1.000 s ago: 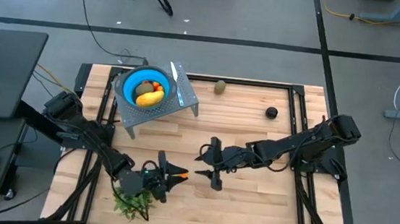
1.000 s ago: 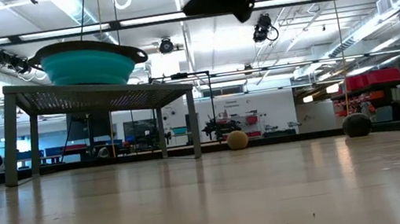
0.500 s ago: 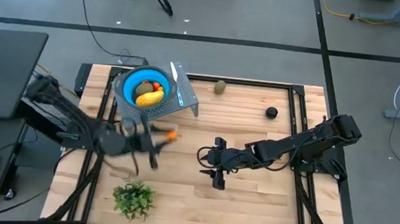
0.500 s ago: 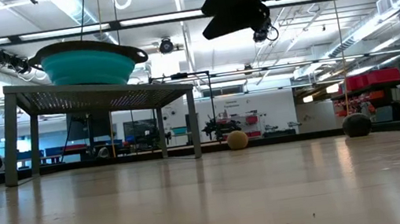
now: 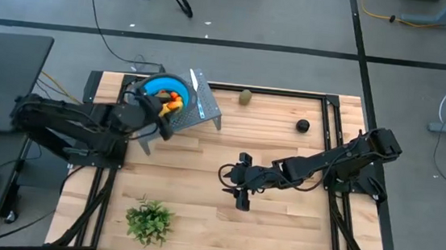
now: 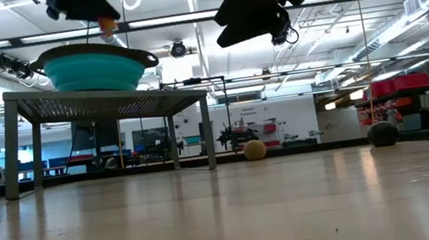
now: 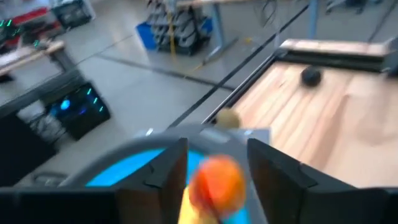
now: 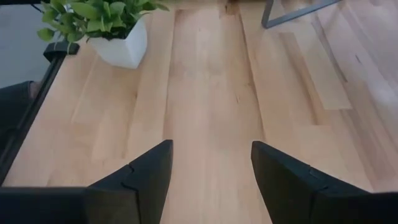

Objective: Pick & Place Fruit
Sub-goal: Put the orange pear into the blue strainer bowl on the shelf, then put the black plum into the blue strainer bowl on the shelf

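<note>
High view: the left gripper point(image 5: 166, 104) sits over the blue bowl point(image 5: 150, 87) near the table's point(image 5: 279, 219) far left corner, its fingers point(image 7: 168, 168) pinching a little round orange fruit point(image 7: 216, 180) that points no way.

Your left arm moved to the bowl

Your left gripper point(image 5: 165, 106) carried the little orange fruit point(image 7: 216, 181) from 6 o'clock by the plant point(image 5: 149, 221) up to the blue bowl point(image 5: 152, 86) at 10 o'clock.
</note>
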Robot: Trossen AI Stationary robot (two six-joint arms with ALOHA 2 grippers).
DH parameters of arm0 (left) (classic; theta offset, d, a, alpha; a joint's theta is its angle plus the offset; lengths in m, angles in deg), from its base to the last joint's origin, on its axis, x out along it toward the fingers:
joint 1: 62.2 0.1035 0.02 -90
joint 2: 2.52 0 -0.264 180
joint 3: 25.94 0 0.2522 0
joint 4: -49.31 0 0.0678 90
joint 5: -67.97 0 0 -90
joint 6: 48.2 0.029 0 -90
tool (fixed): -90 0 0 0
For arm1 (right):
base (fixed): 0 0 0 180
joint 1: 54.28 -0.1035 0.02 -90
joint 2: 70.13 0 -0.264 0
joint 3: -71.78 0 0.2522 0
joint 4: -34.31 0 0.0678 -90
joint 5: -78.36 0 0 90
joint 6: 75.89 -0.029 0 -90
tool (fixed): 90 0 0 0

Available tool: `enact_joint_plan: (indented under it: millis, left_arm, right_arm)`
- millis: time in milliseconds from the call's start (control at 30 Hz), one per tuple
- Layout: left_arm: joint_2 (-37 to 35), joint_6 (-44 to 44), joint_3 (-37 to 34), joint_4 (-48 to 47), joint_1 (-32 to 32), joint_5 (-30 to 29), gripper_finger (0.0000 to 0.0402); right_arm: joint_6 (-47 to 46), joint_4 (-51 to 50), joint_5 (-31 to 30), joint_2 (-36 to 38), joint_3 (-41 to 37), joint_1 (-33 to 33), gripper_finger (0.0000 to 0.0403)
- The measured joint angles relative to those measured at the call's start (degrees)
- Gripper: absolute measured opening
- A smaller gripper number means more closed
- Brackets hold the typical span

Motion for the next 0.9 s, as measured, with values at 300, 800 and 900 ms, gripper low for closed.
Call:
enact_joint_plan:
  millis: [300,800,900]
  left_arm:
    - [-0.2,-3.95,0.02,-3.4,3.19,-1.31,0.0271]
    - [8.21,-5.85,0.0,13.39,-7.42,12.02,0.0264]
    - [12.35,-1.55,0.0,20.83,-8.43,12.13,0.0257]
  right_arm:
    - [-0.4,-3.1,0.11,0.0,0.0,0.0,0.0227]
    - [-15.99,-27.86,-13.37,0.0,-0.27,-0.16,0.0227]
    - [-24.06,-36.59,-15.46,0.0,-0.61,-0.19,0.0227]
